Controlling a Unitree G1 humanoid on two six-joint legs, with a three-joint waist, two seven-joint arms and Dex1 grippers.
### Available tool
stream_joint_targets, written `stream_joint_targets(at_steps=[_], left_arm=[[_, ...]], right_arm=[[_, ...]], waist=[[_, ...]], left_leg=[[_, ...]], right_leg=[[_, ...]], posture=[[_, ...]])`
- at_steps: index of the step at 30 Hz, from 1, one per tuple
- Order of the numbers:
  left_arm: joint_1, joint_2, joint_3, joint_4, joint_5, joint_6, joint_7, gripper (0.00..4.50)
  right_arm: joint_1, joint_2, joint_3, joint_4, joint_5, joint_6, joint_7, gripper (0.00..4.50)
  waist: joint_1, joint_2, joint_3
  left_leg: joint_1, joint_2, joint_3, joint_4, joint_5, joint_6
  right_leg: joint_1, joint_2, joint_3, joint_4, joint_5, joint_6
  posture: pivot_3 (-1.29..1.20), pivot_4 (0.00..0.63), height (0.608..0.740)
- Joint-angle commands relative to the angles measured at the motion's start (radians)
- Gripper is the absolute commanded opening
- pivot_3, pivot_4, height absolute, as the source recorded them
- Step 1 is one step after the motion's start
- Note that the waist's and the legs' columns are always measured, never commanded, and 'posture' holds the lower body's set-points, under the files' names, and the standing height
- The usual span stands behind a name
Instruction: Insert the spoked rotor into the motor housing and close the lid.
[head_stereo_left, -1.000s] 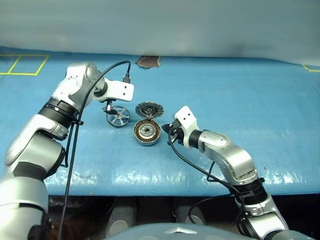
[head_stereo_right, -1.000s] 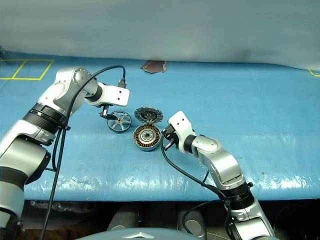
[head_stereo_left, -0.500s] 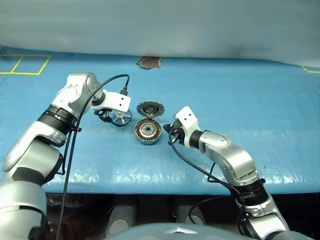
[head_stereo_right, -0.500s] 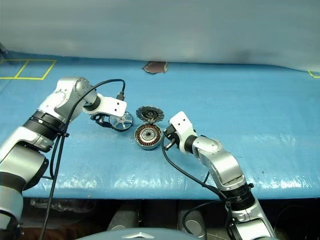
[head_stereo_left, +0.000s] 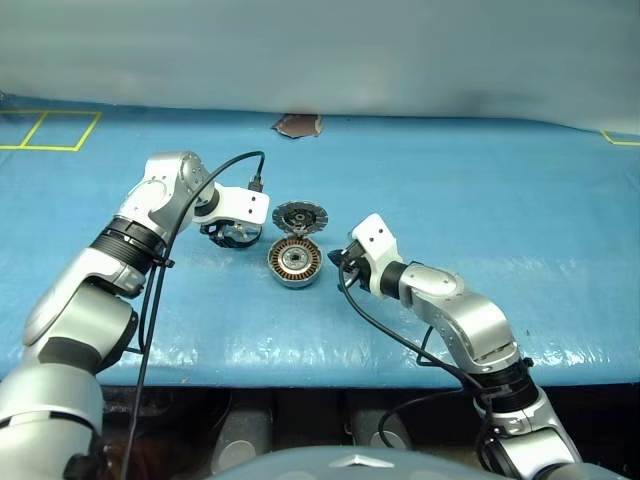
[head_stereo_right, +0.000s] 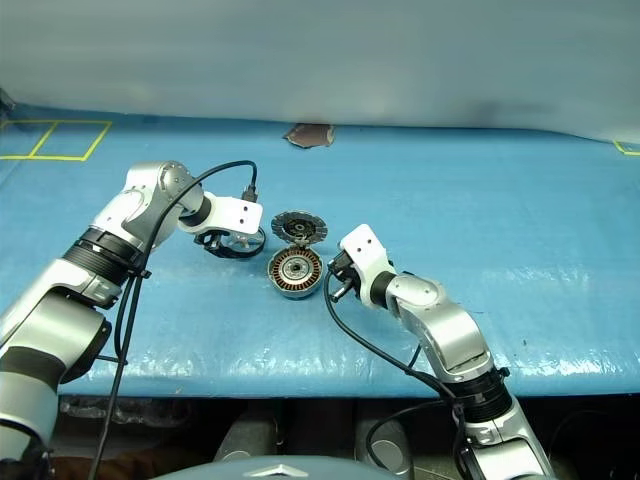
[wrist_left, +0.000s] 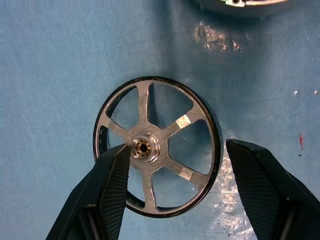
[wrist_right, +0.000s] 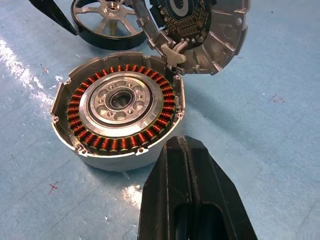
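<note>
Left wrist view: my left jaws (wrist_left: 175, 187) stand part open over the spoked rotor (wrist_left: 156, 145), one finger (wrist_left: 112, 192) overlapping the hub side, the other just outside the rim; I cannot confirm contact, and nothing is lifted yet. Compared with a second ago, the left arm has sunk from a hover above the wheel down to it, and the jaws have narrowed from their widest. Judgement: this is the closing stage of the pick, first step of the task; insertion and lid closing remain. Rotor lies flat on the blue desk (head_stereo_left: 450, 180), just to my left of the motor housing (head_stereo_left: 293, 262). Appearance: bright silver, six spokes, raised hub with a small centre bore, dark thick rim. Housing sits open, copper windings ringing a silver hub, rotor seat empty. Lid (wrist_right: 200, 30) is hinged up at the housing's far edge, segmented dark face toward me. Right jaws (wrist_right: 192, 195) are fully closed, empty, parked just beside the housing, unmoved. Risk: a grip through spoke and rim may tilt the wheel on lift.
</note>
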Motion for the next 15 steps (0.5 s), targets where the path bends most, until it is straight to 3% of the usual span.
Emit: stream_joint_targets(at_steps=[1,15], left_arm=[[-0.039,-0.008,0.047,0.002,-0.020,0.012,-0.007,3.31],[-0.084,-0.046,0.062,0.087,-0.028,0.018,0.032,3.31]], right_arm=[[-0.002,0.000,-0.015,-0.041,0.002,-0.005,-0.005,0.00],[0.002,0.006,-0.011,-0.035,0.001,0.001,-0.022,0.00]], waist=[[0.000,0.000,0.000],[0.001,0.000,0.000]], left_leg=[[0.000,0.000,0.000,0.000,0.000,0.000],[0.000,0.000,0.000,0.004,0.000,0.000]], right_leg=[[0.000,0.000,0.000,0.000,0.000,0.000],[0.001,0.000,0.000,0.003,0.000,0.000]], posture=[[0.00,0.150,0.740],[0.00,0.150,0.740]])
